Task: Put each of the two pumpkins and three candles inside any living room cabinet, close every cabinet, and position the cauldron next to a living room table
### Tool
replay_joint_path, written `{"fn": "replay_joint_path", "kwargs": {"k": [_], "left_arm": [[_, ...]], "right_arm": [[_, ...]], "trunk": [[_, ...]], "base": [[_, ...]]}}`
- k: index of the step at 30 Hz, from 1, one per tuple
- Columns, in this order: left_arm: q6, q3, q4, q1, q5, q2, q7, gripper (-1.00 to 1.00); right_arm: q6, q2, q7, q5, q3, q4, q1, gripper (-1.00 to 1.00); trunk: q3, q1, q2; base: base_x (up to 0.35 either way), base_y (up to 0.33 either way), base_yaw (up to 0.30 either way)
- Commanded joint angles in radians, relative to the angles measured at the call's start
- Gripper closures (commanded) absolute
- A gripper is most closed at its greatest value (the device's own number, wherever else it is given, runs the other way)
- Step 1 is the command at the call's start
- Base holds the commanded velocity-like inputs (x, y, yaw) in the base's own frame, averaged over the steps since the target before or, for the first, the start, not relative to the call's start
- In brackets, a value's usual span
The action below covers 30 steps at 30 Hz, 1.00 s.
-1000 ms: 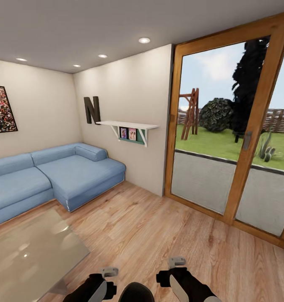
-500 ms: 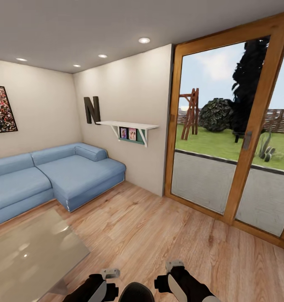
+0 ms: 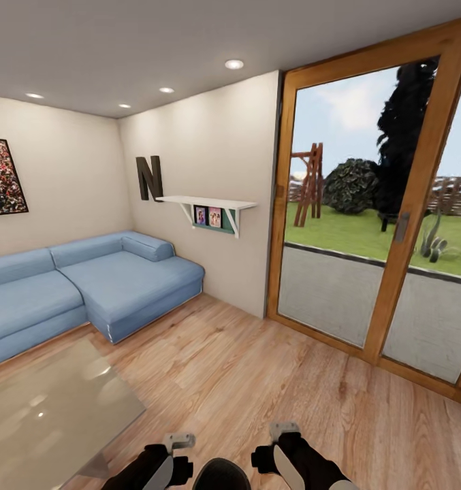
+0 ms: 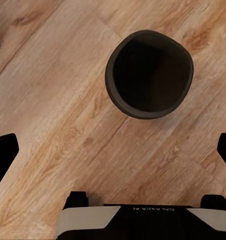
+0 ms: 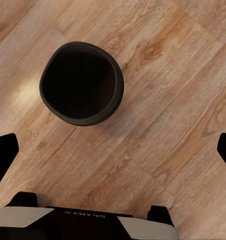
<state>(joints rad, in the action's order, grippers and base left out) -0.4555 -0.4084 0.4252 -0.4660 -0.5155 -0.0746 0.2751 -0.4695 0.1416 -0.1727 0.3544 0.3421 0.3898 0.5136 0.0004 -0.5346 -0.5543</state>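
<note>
Both claws, left claw (image 4: 113, 150) and right claw (image 5: 113, 152), hang wide open and empty above the cauldron (image 4: 149, 74), which stands on the wood floor (image 3: 257, 381) near the table (image 3: 46, 408).

Cauldron (image 3: 220, 474) on floor (image 3: 257, 381), right of table (image 3: 46, 408)

One cauldron (image 3: 220, 474) is sitting on the floor at the near edge, and two grippers are showing, left (image 3: 180, 442) and right (image 3: 285, 431). One table (image 3: 46, 408) is standing near left. One sofa (image 3: 87, 289) is lying far left. Four ceiling lights are glowing. One shelf (image 3: 206, 203) is carrying two photos. One letter N (image 3: 149, 177) and one picture (image 3: 2, 178) are hanging.
</note>
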Motion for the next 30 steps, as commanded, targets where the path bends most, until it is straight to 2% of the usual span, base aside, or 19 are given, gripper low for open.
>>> {"fn": "replay_joint_path", "kwargs": {"k": [1,13,20,30], "left_arm": [[0.005,-0.008,0.003,0.0,-0.011,0.001,0.009,-1.0],[0.024,-0.01,-0.004,0.0,-0.009,0.002,-0.031,-1.0],[0.026,-0.01,-0.004,0.0,-0.009,0.003,-0.036,-1.0],[0.027,-0.011,-0.005,0.0,-0.009,0.003,-0.036,-1.0]], "right_arm": [[0.01,-0.002,-0.008,0.011,0.008,0.001,0.0,-1.0],[0.04,-0.004,-0.002,0.012,0.01,0.001,0.0,-1.0],[0.083,-0.004,-0.002,0.011,0.017,0.001,0.0,-1.0],[0.086,-0.002,-0.001,0.011,0.017,0.001,0.0,-1.0]], "trunk": [[-0.004,-0.004,-0.008],[-0.041,-0.05,-0.092],[-0.063,-0.077,-0.141],[-0.094,-0.115,-0.211]], "base": [[0.0,0.0,0.0],[0.0,0.0,0.0],[0.0,0.0,0.0],[0.0,0.0,0.0]]}}
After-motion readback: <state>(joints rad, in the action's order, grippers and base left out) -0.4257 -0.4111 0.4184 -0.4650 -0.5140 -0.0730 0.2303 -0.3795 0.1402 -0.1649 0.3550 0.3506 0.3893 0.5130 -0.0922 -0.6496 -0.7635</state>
